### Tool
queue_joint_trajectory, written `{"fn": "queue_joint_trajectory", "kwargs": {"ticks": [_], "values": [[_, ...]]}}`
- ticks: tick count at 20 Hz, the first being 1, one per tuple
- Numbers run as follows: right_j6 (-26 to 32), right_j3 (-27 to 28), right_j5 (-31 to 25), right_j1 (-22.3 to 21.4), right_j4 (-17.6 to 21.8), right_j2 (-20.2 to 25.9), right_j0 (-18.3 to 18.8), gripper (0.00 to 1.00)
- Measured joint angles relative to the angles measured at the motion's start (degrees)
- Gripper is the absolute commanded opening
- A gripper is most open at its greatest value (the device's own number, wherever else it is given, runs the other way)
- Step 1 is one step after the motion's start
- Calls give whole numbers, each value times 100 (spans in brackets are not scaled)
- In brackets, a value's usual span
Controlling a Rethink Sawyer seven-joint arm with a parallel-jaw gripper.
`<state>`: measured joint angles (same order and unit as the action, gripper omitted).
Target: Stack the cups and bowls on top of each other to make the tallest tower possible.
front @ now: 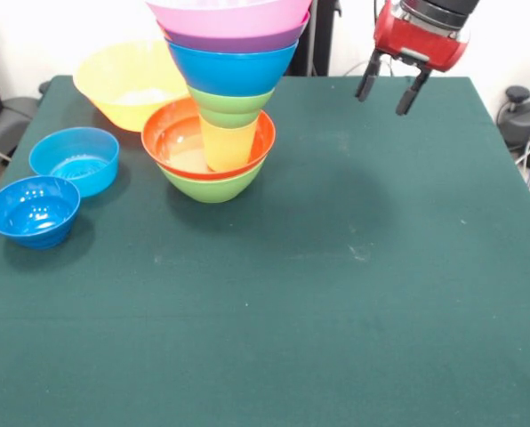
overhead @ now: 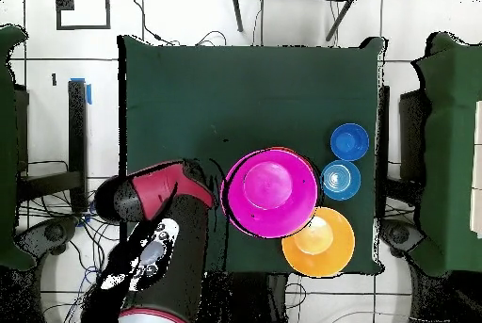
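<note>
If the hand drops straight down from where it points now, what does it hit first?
Most likely just the bare green table. The hand hangs open and empty, pointing down, well to the side of the tower, with no bowl under it. Its depth is hard to judge from the front view.

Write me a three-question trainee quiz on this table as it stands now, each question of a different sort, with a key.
1. True or false: the hand is closed on a bowl.
2. Multiple choice: which piece sits topmost on the tower in the front view? A. the pink bowl B. the yellow cup C. the orange bowl
3. Fill in: beside the tower, apart from it, stand the yellow bowl and ___ blue bowls.

Key
1. False: the hand hangs open and empty above the green table, off to one side of the tower.
2. A.
3. Two: the light-blue bowl and the darker blue bowl.
</note>
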<state>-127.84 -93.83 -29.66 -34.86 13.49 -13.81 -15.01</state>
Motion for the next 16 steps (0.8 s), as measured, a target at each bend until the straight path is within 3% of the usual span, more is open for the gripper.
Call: {"fn": "queue_joint_trajectory", "kwargs": {"ticks": [9,16], "values": [[0,-34,70,4,-280,144,518,100],[0,326,69,340,-612,147,555,100]]}}
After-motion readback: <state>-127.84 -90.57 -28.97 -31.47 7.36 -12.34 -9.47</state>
